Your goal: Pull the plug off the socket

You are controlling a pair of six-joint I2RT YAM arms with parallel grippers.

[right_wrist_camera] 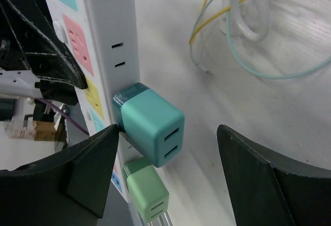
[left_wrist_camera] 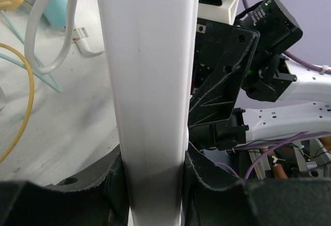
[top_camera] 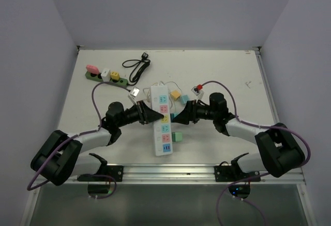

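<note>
- Right wrist view: the right gripper (right_wrist_camera: 167,133) stands apart, its fingers straddling the teal plug (right_wrist_camera: 152,125) without contact.
- The plug is seated in the side of the power strip (right_wrist_camera: 116,29), directly between the fingers.
- The left gripper (left_wrist_camera: 152,159) is clamped across the strip.
- Risk: closing too far back toward the wrist could catch the green plug (right_wrist_camera: 147,192).
- Risk: if the left clamp slips, the strip would likely drag along with the pull.

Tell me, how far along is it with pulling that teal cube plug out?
Done: the left gripper clamps the white plastic power strip. In hand: the right gripper is open, fingers either side of the teal cube-shaped plug. Left: closing and pulling; the plug is seated in the strip's side.
</note>
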